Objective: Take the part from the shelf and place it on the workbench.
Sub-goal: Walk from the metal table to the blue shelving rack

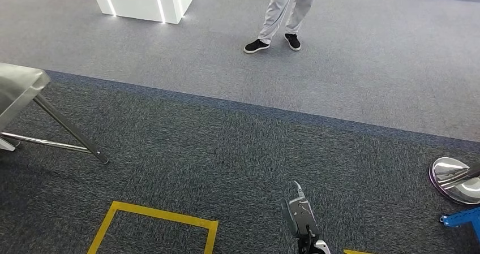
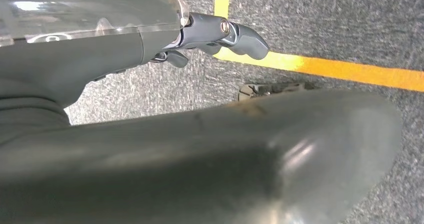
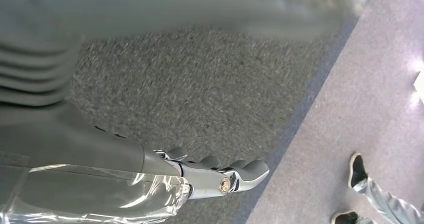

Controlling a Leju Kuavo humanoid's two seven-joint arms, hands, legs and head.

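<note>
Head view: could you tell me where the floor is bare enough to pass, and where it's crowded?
Bare dark carpet lies between the table legs, the yellow taped square and the person's shoes. Crowded at right: shiny metal disc, blue piece.

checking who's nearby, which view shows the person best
The head view: the person stands on the lighter carpet, legs and dark shoes visible. The right wrist view catches only the shoes and a trouser hem. The left wrist view gives nothing of them.
</note>
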